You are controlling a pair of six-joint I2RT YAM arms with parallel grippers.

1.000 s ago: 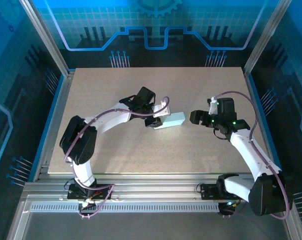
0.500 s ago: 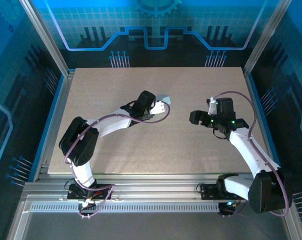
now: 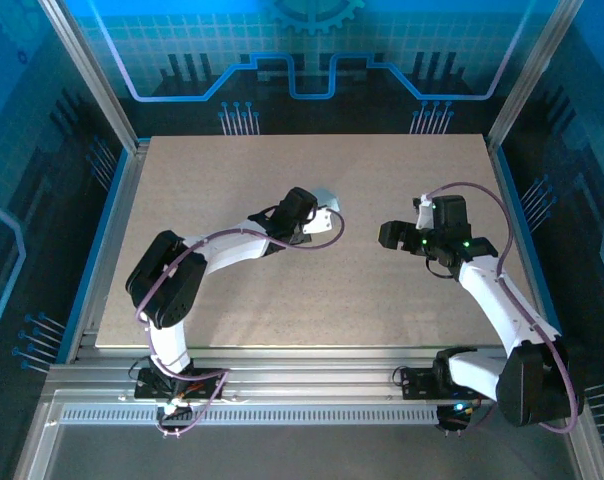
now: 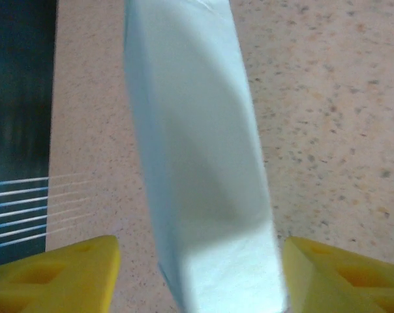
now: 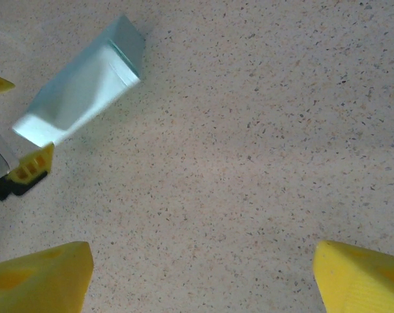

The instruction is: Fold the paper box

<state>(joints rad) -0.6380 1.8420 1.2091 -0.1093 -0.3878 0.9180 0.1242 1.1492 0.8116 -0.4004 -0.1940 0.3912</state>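
Pale mint paper box (image 4: pixel 194 150), a closed slim oblong, in left claw (image 4: pixel 200 277)

The paper box (image 3: pixel 324 197) sits between the fingers of the left gripper (image 3: pixel 320 207), near the middle of the table (image 3: pixel 232 300) and slightly toward its far edge. The right gripper (image 3: pixel 390 235) lies to the box's right, apart from it, short of the table's right edge.
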